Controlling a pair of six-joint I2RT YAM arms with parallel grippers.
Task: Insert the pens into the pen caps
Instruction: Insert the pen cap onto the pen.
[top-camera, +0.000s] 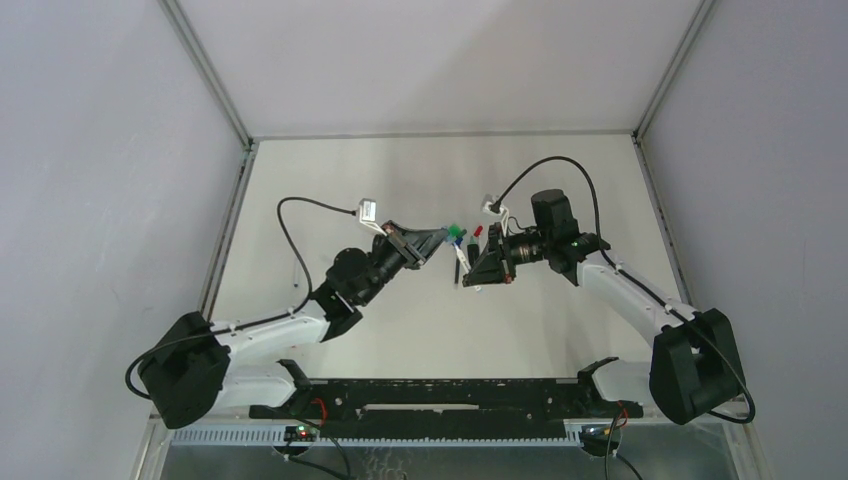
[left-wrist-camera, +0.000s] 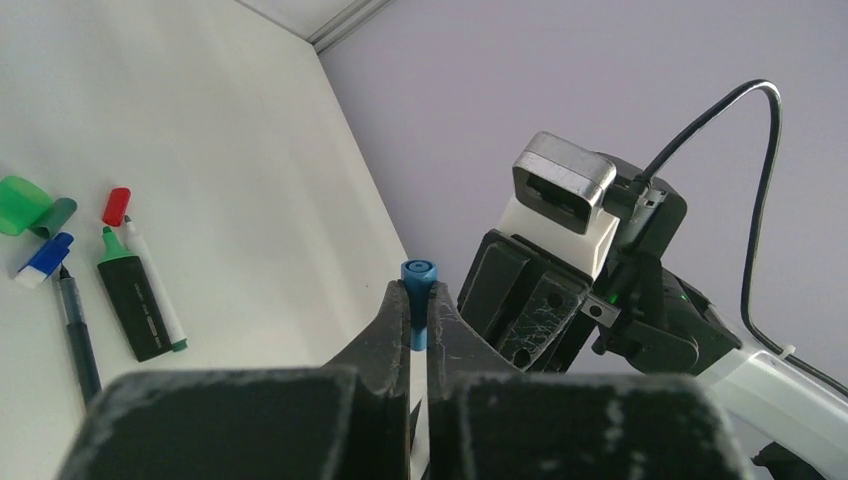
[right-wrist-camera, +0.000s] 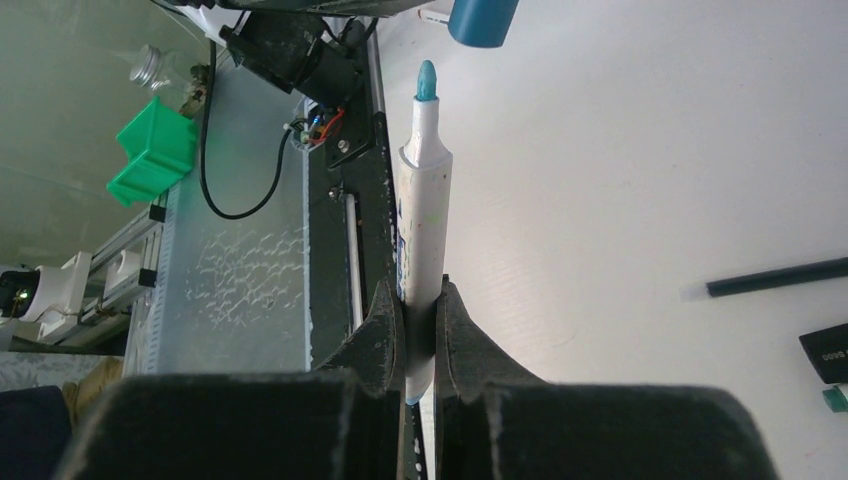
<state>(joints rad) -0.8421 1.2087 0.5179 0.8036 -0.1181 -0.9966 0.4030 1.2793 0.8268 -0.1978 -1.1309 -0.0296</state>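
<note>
My left gripper (left-wrist-camera: 418, 303) is shut on a small blue pen cap (left-wrist-camera: 420, 278), which stands up between the fingertips. My right gripper (right-wrist-camera: 420, 312) is shut on a white pen (right-wrist-camera: 420, 200), its blue tip bared and pointing away from the jaws. In the right wrist view that blue cap (right-wrist-camera: 482, 18) hangs just beyond the tip, a little to its right and apart from it. On the table lie a green cap (left-wrist-camera: 25, 205), a red cap (left-wrist-camera: 117, 205), an uncapped dark pen (left-wrist-camera: 75, 325), a black-barrelled green marker (left-wrist-camera: 135, 305) and a slim white pen (left-wrist-camera: 155, 285). From above, the left gripper (top-camera: 443, 238) and right gripper (top-camera: 475, 266) face each other mid-table.
A dark pen (right-wrist-camera: 775, 278) and a black marker's end (right-wrist-camera: 825, 350) lie right of the held pen. Past the table's front rail (right-wrist-camera: 345, 180) stand a green bin (right-wrist-camera: 155, 145) and a glass jar (right-wrist-camera: 150, 65). Grey walls close in the table.
</note>
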